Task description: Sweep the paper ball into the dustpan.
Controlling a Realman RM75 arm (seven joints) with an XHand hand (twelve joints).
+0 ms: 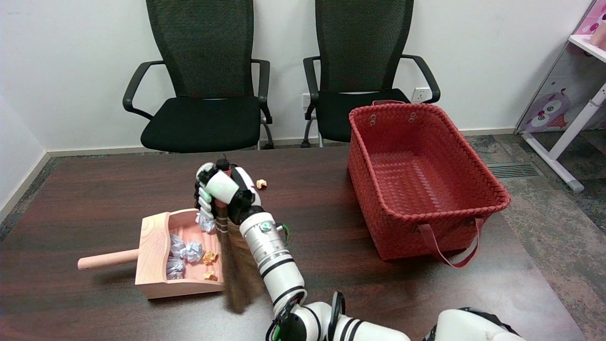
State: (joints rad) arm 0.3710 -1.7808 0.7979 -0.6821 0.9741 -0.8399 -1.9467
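I have the right robot hand (218,193) closed around the handle of a small brush (235,265), whose blurred bristles hang at the open mouth of the wooden dustpan (154,246) on the worktop (94,189). Several crumpled paper balls (191,251), pale blue and orange, already lie inside the pan. One orange paper ball (261,183) sits apart on the worktop, beyond the robot hand. I judge the sweeping mostly done, with that stray piece outstanding. The red basket (473,156) stands to the right
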